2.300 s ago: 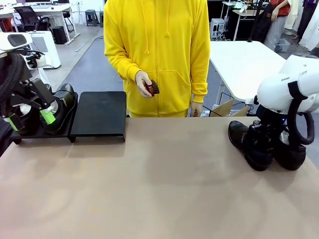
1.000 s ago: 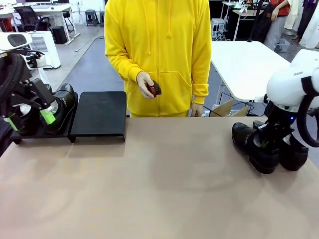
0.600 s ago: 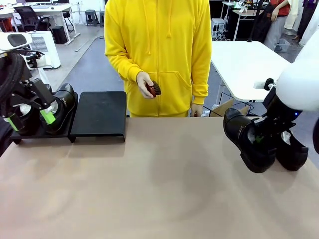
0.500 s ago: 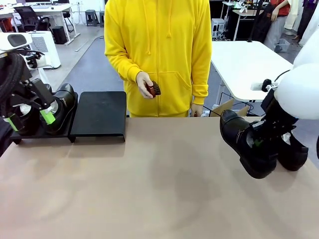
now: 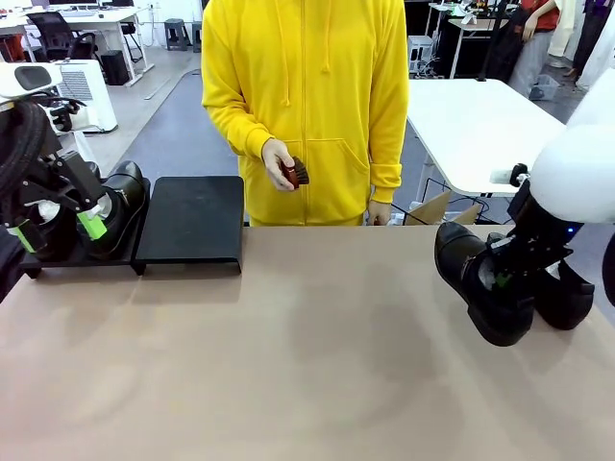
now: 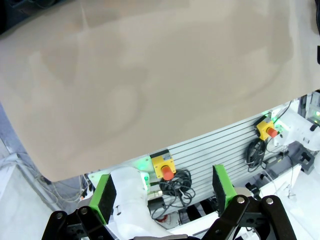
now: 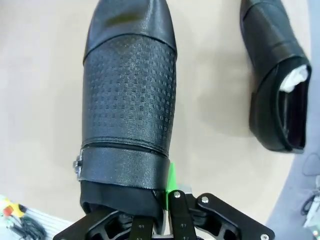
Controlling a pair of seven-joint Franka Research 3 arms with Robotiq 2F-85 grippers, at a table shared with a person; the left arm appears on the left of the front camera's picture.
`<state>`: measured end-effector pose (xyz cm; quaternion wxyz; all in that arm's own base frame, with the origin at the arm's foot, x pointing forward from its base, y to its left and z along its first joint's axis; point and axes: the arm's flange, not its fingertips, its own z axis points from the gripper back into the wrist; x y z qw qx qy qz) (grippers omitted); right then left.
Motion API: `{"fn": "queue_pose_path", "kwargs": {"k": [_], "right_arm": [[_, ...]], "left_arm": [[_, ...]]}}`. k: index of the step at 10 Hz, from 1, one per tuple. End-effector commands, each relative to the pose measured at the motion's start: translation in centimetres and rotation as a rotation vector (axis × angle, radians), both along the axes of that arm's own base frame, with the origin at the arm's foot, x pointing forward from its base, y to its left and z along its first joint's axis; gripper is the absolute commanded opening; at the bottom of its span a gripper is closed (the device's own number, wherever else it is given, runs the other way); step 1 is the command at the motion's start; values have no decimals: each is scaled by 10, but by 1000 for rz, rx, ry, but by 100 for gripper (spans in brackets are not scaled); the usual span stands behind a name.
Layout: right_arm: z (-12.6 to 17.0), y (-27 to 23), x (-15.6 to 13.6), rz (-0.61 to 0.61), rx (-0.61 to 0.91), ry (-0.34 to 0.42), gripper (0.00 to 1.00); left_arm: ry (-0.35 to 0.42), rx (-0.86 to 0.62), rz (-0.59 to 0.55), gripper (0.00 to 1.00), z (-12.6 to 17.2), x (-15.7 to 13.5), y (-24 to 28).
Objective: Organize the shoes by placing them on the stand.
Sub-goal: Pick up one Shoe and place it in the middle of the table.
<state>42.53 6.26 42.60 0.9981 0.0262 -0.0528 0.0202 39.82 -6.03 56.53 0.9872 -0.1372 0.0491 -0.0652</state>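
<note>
— How are the jaws standing, and what are you counting on the table?

— I am starting with the right gripper (image 5: 500,277). Its jaws are squeezing almost together on the collar of one black shoe. This held shoe (image 5: 471,274) is hanging tilted near the right side of the table (image 5: 307,365). Whether its lower end is touching the top, I cannot tell. Just beside it, on the right, a second shoe (image 5: 565,300) is lying on the table. In the right wrist view white paper (image 7: 295,77) is showing inside it.

— And the left one?

— The left gripper (image 6: 164,192) is standing wide, its two green pads (image 6: 105,197) far apart and gripping nothing. Between them I am seeing the table's edge and, past it, a yellow box (image 6: 164,166) with a red button. In the front view this gripper is hanging at the far left, in front of the stand (image 5: 192,226).

— How many shoes are sitting there?

— I am counting two dark shoes (image 5: 123,192) on the stand's left panel. One is showing clearly and the gripper is partly covering the other. That is making four shoes altogether: two on the stand, two at the right. There is one stand, with two panels, and the right panel is showing its whole flat top.

— And the person?

— One person (image 5: 303,96) in a yellow hoodie is standing at the far side. One hand (image 5: 277,158) is holding a small dark reddish thing (image 5: 295,171), and the other hand (image 5: 378,209) is hanging near the table's edge.
</note>
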Motion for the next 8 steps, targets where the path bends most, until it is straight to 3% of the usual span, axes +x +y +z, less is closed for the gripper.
{"fn": "queue_pose_path", "kwargs": {"k": [1, 4, 6, 8], "right_arm": [[43, 56, -19, -54, -89, 11, 0], [80, 145, -66, -95, -38, 73, 0], [64, 204, -76, -93, 7, 140, 0], [32, 257, -75, -53, 35, 126, 0]], "left_arm": [[-4, -4, -12, 100, -2, -3, 2], [-4, -4, -12, 100, -2, -3, 2], [-4, -4, -12, 100, -2, -3, 2], [-4, -4, -12, 100, -2, -3, 2]]}}
